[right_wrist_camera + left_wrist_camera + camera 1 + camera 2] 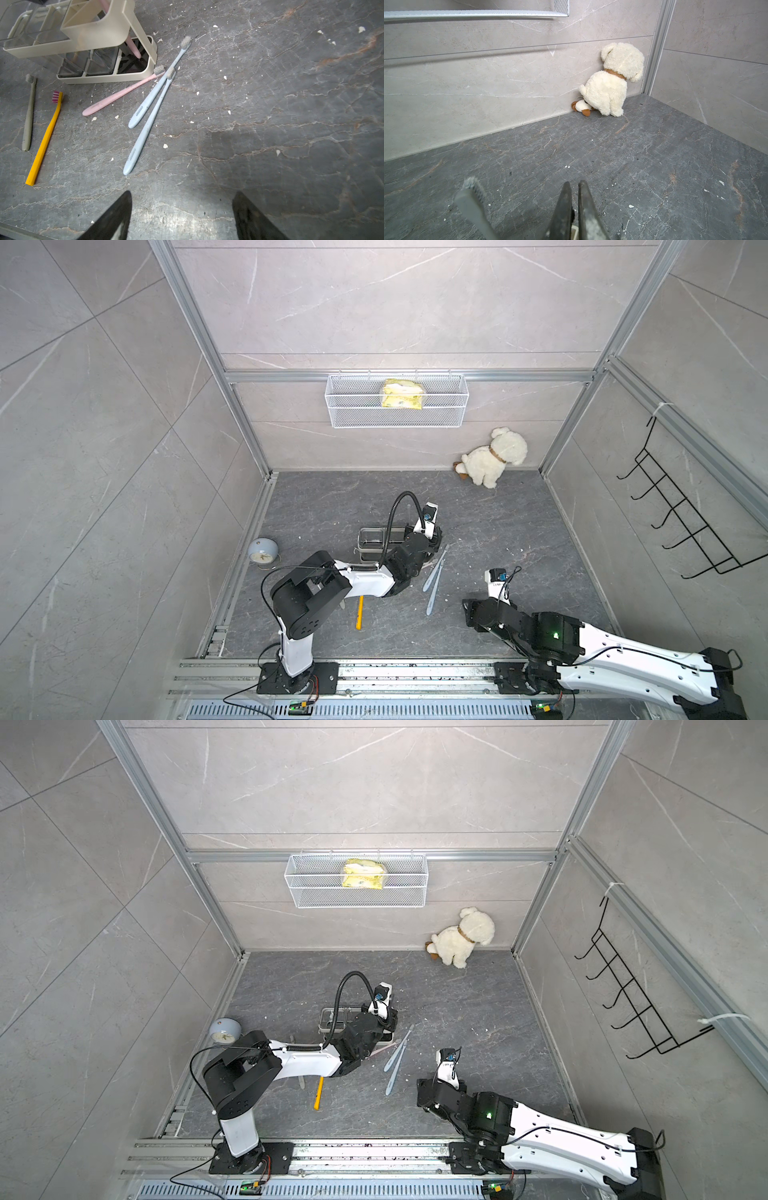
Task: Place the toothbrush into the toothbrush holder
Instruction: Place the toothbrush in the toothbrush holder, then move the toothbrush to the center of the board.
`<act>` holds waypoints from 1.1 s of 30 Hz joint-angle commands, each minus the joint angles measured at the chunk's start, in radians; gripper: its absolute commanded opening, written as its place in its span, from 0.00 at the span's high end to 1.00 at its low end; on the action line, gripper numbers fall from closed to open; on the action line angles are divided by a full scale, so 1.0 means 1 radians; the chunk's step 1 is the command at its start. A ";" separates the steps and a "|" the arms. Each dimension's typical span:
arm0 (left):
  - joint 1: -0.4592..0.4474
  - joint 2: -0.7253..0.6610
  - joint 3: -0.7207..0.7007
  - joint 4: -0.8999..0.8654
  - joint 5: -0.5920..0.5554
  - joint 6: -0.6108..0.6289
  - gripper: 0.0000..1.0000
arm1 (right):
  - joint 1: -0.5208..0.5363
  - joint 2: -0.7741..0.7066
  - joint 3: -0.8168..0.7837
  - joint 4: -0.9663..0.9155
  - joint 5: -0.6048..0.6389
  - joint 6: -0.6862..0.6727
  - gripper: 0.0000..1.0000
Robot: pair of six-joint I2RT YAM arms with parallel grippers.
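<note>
Our left hand (574, 185) pinched shut, grey toothbrush (471, 203) just beside it, our right hand (182, 194) wide, toothbrush holder (93, 31) ahead of it

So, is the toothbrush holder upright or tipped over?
Upright: the toothbrush holder rests on its base, and a pink toothbrush stands in its end compartment.

Both top views: high, steeply down over whole bench (519, 531). Left wrist: low, toward plush dog (608, 91). Right wrist: close on toothbrush holder (95, 29).
</note>
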 commanded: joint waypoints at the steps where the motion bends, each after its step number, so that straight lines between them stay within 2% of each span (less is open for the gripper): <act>1: -0.006 -0.021 0.007 0.032 -0.013 -0.024 1.00 | -0.005 -0.001 -0.014 -0.007 0.009 0.014 0.22; 4: -0.007 -0.017 0.014 0.019 -0.019 -0.015 0.98 | -0.005 0.007 -0.012 -0.002 0.009 0.013 0.22; 11: -0.006 -0.009 0.005 0.025 -0.029 -0.005 0.77 | -0.005 0.009 -0.012 0.001 0.008 0.013 0.22; 15: -0.010 -0.034 0.015 -0.016 -0.050 -0.021 0.51 | -0.005 0.017 -0.011 0.016 -0.004 0.012 0.22; 18: -0.023 -0.072 0.040 -0.089 -0.076 -0.024 0.37 | -0.005 0.066 -0.001 0.053 -0.032 0.013 0.22; 23: -0.030 -0.142 0.143 -0.392 -0.107 -0.110 0.20 | -0.005 0.302 0.120 0.080 -0.083 0.043 0.21; 25: -0.031 -0.189 0.138 -0.458 -0.101 -0.155 0.13 | -0.004 0.404 0.185 0.079 -0.096 0.042 0.20; 27: -0.032 -0.255 0.120 -0.528 -0.105 -0.204 0.10 | -0.003 0.475 0.231 0.081 -0.095 0.061 0.20; 31: -0.032 -0.405 0.138 -0.813 -0.187 -0.319 0.10 | -0.004 0.557 0.277 0.125 -0.086 0.109 0.20; 33: -0.032 -0.486 0.115 -0.901 -0.196 -0.369 0.10 | -0.004 0.606 0.294 0.140 -0.083 0.128 0.20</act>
